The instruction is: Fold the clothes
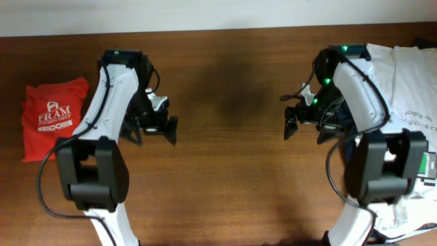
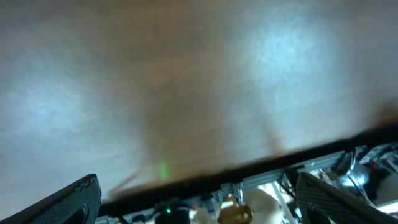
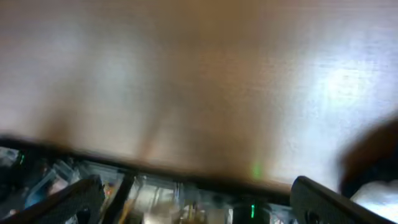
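A folded red T-shirt (image 1: 53, 117) with white print lies at the table's left edge. A pile of white clothes (image 1: 410, 75) lies at the right edge, partly under my right arm. My left gripper (image 1: 153, 130) hangs open and empty over bare wood, right of the red shirt. My right gripper (image 1: 305, 126) hangs open and empty over bare wood, left of the white pile. Both wrist views show blurred wood and the table's near edge between spread fingers (image 2: 193, 202) (image 3: 193, 199).
The brown wooden table (image 1: 229, 102) spans the overhead view. A white strip of wall runs along the far edge. Equipment and cables show beyond the table edge in the wrist views.
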Motion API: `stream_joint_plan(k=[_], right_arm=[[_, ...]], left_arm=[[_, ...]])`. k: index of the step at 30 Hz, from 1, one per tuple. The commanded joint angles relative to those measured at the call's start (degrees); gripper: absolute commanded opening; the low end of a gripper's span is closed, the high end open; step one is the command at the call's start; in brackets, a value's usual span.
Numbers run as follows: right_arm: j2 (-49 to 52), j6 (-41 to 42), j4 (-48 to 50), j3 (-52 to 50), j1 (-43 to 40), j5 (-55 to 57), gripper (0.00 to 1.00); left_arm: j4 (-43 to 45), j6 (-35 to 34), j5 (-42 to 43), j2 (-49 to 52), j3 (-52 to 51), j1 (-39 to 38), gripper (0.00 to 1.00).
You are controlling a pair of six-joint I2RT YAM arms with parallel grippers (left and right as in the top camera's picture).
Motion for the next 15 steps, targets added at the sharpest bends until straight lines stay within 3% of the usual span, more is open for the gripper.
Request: stream_joint_plan(k=[1, 4, 7, 11, 15], right_arm=[[-15.12, 1.01, 8.83, -12.28, -1.62, -0.57, 0.99], [-36.57, 2.40, 23.76, -28.24, -4.31, 2.49, 0.99], [-52.92, 2.40, 30.64, -36.81, -4.35, 6.84, 0.99], [-69.40, 2.40, 32.44, -39.87, -4.33, 6.82, 0.99], [-70.95, 2.40, 32.44, -39.87, -4.33, 6.82, 0.99]], left_arm=[[8.28, -0.57, 1.07, -14.08, -10.08, 0.17, 0.99], [30.51, -0.55, 0.79, -39.93, -30.95, 0.17, 0.99], [42.86, -2.43, -1.73, -60.89, -44.76, 0.17, 0.99], [45.57, -4.20, -5.90, -81.70, -53.20, 0.17, 0.99], [45.16, -4.22, -5.88, -84.00, -53.20, 0.17, 0.99]])
